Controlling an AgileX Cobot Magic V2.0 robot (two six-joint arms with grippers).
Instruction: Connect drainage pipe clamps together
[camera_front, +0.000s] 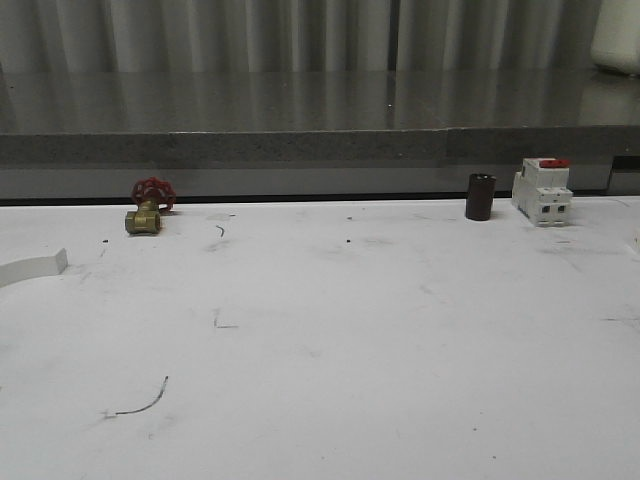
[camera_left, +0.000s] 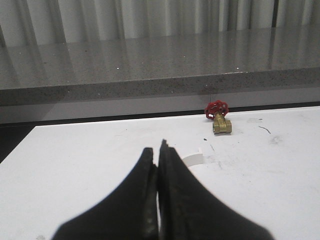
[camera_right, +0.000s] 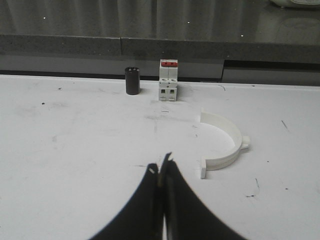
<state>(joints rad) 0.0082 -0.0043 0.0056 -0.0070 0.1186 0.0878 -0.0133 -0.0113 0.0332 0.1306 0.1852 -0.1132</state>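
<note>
One white drainage pipe clamp (camera_right: 225, 141) lies flat on the white table, a half-ring with small end tabs, just beyond and to one side of my right gripper (camera_right: 163, 167), which is shut with nothing in it. The end of the other clamp half (camera_front: 32, 267) pokes in at the front view's left edge. That same white end (camera_left: 193, 157) shows just past my left gripper (camera_left: 156, 152), partly hidden by a finger. The left gripper is shut and empty, its black fingers pressed together.
At the table's far edge stand a brass valve with a red handwheel (camera_front: 149, 206), a dark cylinder (camera_front: 480, 196) and a white-and-red breaker block (camera_front: 542, 190). A grey stone ledge (camera_front: 320, 140) runs behind the table. Scuff marks dot the white table (camera_front: 330, 340).
</note>
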